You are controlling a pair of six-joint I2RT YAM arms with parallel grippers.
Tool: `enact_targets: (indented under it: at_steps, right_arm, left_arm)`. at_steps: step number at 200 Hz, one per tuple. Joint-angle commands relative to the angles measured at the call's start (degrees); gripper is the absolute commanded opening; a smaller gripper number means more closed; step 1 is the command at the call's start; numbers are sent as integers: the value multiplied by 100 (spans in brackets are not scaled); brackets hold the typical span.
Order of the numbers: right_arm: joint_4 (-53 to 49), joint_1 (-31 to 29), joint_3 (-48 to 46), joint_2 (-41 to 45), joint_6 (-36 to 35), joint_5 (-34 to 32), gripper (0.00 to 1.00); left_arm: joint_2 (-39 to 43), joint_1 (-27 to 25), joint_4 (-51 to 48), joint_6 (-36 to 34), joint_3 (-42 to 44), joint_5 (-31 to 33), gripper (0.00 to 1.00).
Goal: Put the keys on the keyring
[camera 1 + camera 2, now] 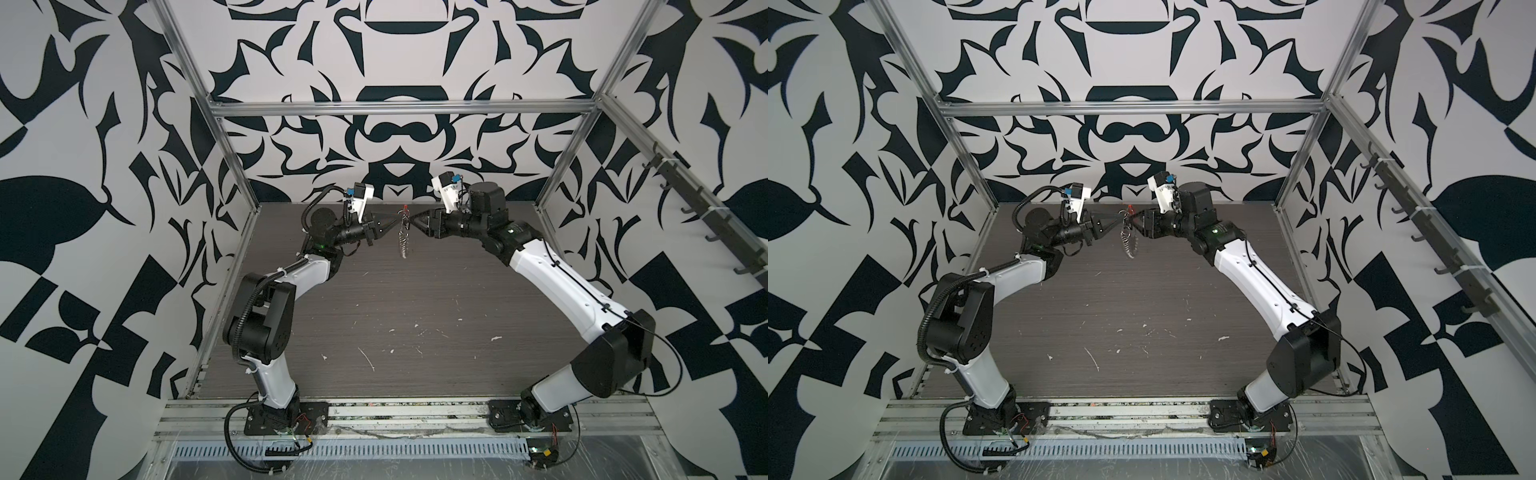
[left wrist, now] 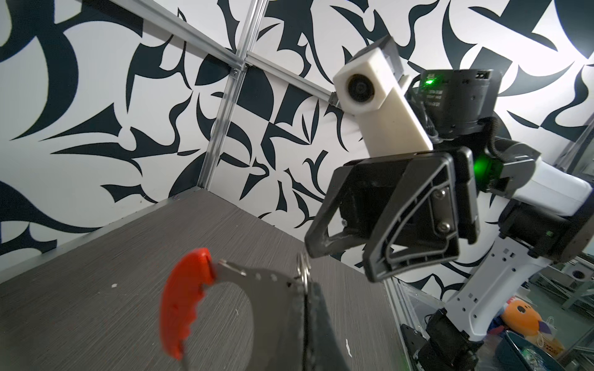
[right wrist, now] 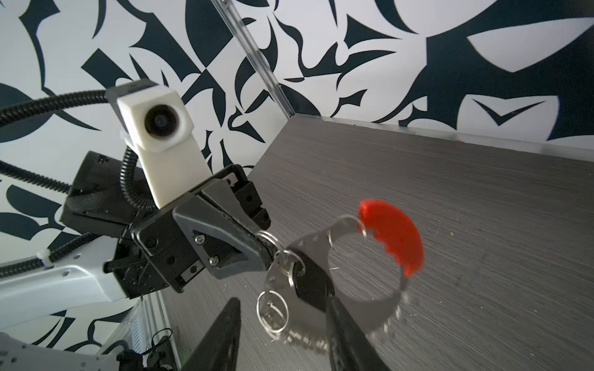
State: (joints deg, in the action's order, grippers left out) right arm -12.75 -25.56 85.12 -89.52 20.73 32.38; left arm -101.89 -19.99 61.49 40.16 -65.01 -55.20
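Your counter (image 1: 374, 299) is bare at the near edge but for white flecks. Everything that matters hangs in the air toward the far wall, where the two arms meet tip to tip.

The left gripper (image 3: 265, 247) has its jaws pressed together on the keyring (image 3: 267, 239). The chain (image 1: 403, 245) dangles from there, with the red piece (image 3: 392, 234) beyond it. The right gripper (image 2: 342, 257) has its jaws spread and, as far as you can see, pinches nothing.

The key (image 3: 310, 282) hangs close under the keyring among smaller rings. It is touching or just beside the inner face of one right finger, not centred in the gap. Its long axis runs from the rings toward the right jaws, roughly along that finger, so the right arm is the nearer one to it.

It looks as if the key is already threaded on. I'd judge that a fresh grip would need the right jaws shifted sideways until the key sits between them.
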Motion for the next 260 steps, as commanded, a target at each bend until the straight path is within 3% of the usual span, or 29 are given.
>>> enact_targets:
  at_steps: [1, 92, 136, 201, 260]
  right_arm:
    - [543, 99, 178, 13, -74, 544, 48]
    - [943, 194, 112, -115, 125, 821, 50]
    - [1301, 183, -18, -209, 319, 1031, 37]
    - [1581, 184, -158, -277, 517, 1160, 36]
    - [1925, 174, -369, -147, 682, 1304, 26]
  left_arm:
    - [18, 18, 302, 191, -232, -250, 0]
    - [36, 12, 548, 318, -158, -209, 0]
    - [14, 15, 476, 237, -155, -161, 0]
    - [57, 20, 333, 126, -181, -129, 0]
    - [-77, 19, 763, 548, -323, -158, 0]
